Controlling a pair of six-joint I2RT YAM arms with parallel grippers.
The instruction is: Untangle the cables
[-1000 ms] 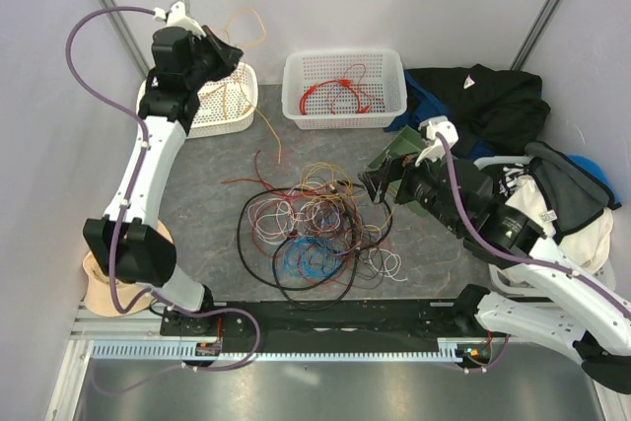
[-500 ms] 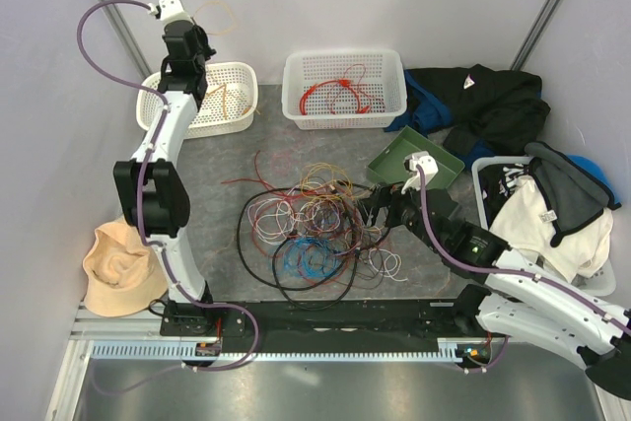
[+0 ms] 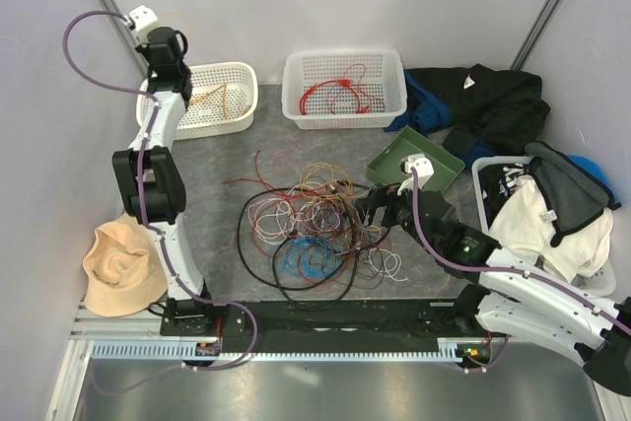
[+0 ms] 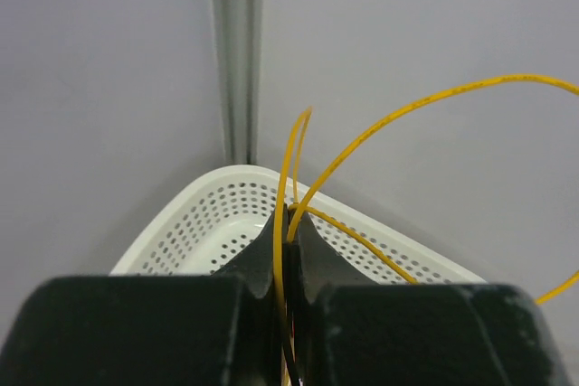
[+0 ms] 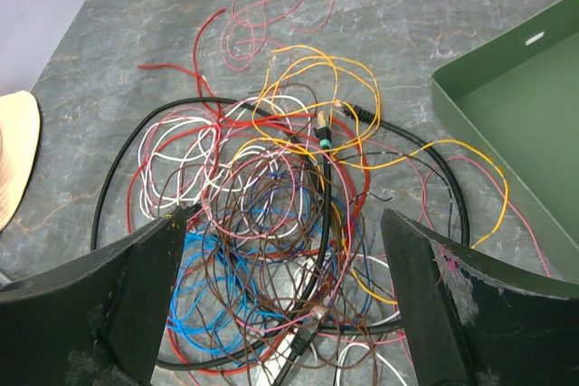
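- The left pincer (image 4: 289, 223) is closed on a yellow cable (image 4: 452, 91), with the strand pinched between its 2 black fingers.
- From that grip the yellow cable rises in a wide loop that runs out past the right edge of the left wrist view. A short end stands upright just above the fingertips.
- Below and behind the left pincer sits the left basket (image 4: 217, 214), white and perforated, in the far left corner by the wall post. The overhead view shows more yellow strands lying inside it.
- The right pincer (image 5: 285, 214) is open, its 2 fingers spread wide, 1 on each side of the heap below. It hangs well above the tangle of cables (image 5: 271, 187). The fingers do not touch any strand.
- The tangle lies on the grey bench (image 5: 109, 61), roughly at its middle, between the 2 arms.
- It mixes red, white, brown, pink and orange-yellow strands, with blue cables (image 5: 208, 305) at the near side.
- A thicker black cable (image 5: 154, 111) circles the heap. A few red and pink strands trail out toward the far baskets.
- A green tray (image 5: 507, 106) lies just right of the tangle.
- At the back of the bench the middle basket (image 3: 296, 96) holds a red cable (image 3: 325, 94).
- A tan hat (image 3: 118, 263) rests at the near left.
- Dark clothing (image 3: 493, 101) is piled at the far right.
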